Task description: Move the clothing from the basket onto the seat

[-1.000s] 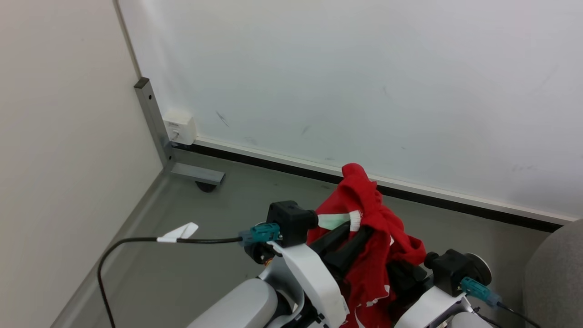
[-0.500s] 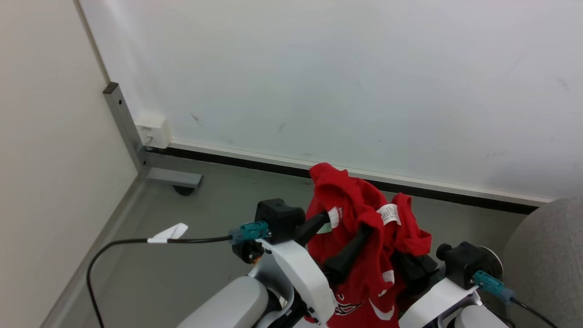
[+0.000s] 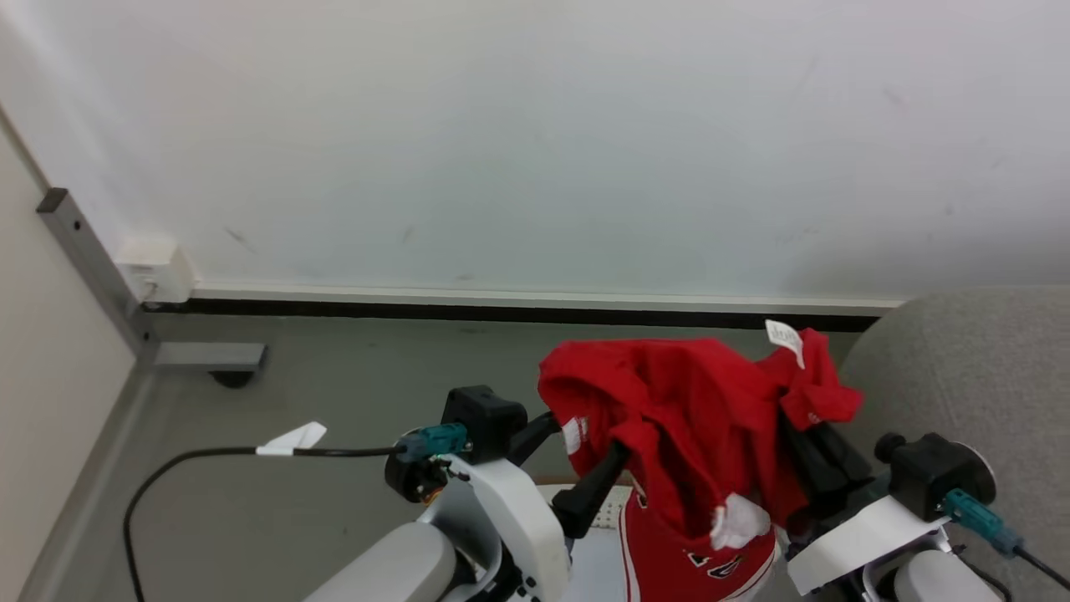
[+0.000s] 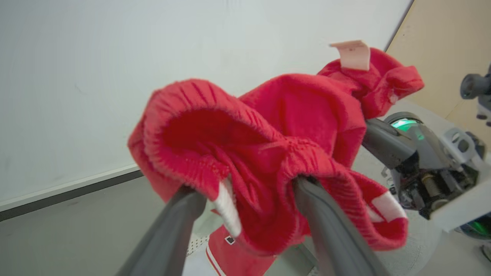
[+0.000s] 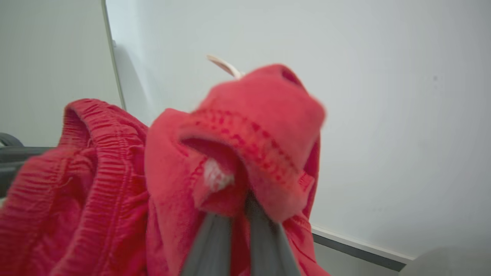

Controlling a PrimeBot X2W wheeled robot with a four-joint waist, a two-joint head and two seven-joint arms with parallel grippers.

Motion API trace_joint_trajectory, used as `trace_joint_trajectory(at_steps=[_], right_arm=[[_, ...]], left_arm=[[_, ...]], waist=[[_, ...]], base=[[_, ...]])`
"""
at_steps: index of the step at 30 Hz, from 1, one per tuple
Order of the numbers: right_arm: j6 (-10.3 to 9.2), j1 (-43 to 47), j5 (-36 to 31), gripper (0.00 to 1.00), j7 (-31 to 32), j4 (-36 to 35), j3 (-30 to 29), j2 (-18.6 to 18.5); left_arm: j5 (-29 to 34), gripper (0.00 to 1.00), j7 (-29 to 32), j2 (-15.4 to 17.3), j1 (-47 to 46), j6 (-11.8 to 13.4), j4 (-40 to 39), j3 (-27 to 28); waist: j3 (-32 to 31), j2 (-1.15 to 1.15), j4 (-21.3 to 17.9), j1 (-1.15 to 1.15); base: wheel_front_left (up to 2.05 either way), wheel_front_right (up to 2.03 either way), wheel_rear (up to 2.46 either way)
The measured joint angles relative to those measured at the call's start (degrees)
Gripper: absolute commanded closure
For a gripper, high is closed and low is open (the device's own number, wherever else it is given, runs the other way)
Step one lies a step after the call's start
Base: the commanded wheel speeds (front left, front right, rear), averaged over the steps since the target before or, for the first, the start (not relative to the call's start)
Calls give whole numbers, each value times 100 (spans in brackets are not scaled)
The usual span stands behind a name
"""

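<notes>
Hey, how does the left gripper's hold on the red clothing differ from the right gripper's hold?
The left gripper has its fingers spread wide, while the right gripper has its fingers nearly together. The left gripper carries the ribbed band of the clothing draped over both fingertips; the right gripper pinches a fold between them. The right gripper is nearer the seat than the left gripper. Both hold the clothing up.
</notes>
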Motion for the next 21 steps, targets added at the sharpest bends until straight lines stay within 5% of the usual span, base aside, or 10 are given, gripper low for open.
trace_joint_trajectory(at_steps=[21], right_arm=[[0, 430, -424, 100, 57, -1146, -1440, -175]], left_arm=[[259, 0, -571, 377, 176, -53, -253, -43]], waist=[[134, 0, -1512, 0]], base=[[0, 0, 0]])
